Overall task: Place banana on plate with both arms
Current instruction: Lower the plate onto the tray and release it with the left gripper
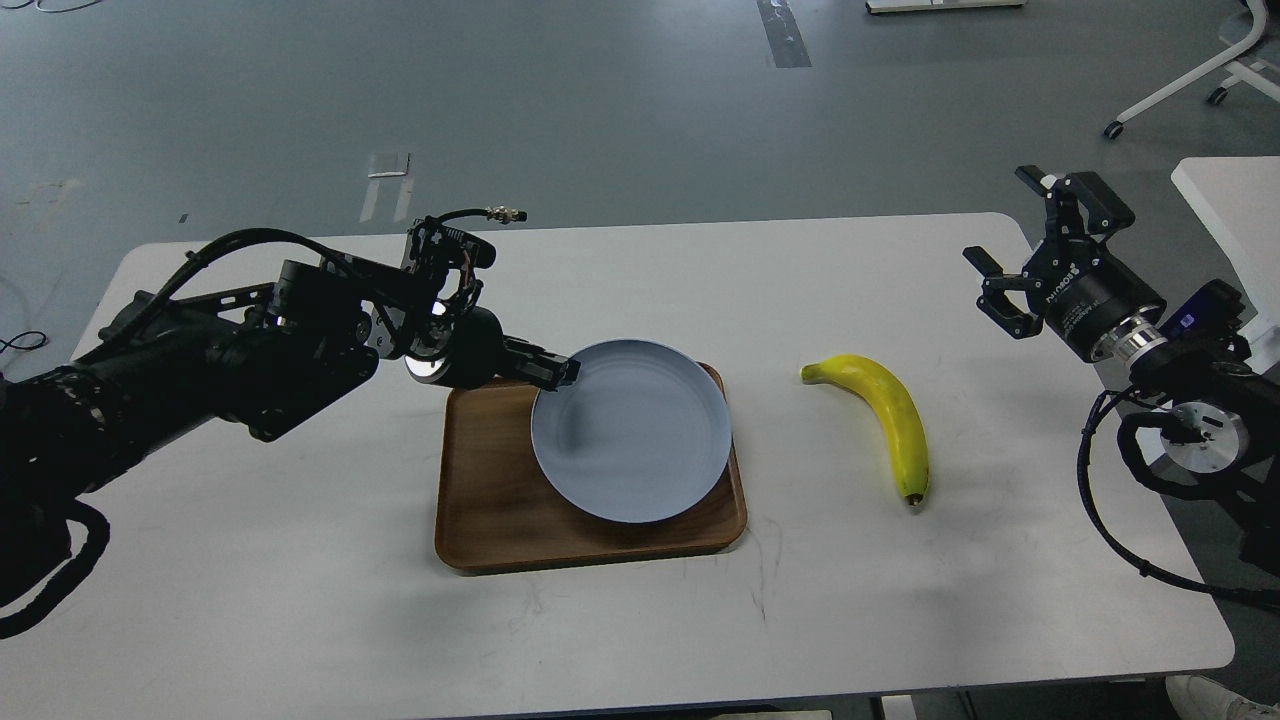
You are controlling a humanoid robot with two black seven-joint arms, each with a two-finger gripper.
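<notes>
The pale blue-grey plate (632, 431) hangs over the right half of the brown wooden tray (487, 500). My left gripper (562, 372) is shut on the plate's upper left rim; whether the plate rests on the tray or floats just above it I cannot tell. The yellow banana (888, 415) lies on the white table right of the tray, stem end up-left, dark tip toward me. My right gripper (1012, 245) is open and empty, held above the table's right edge, up and to the right of the banana.
The white table (300, 600) carries only the tray, plate and banana. A second white table corner (1225, 200) and a wheeled chair base (1190, 85) stand at the far right on the grey floor.
</notes>
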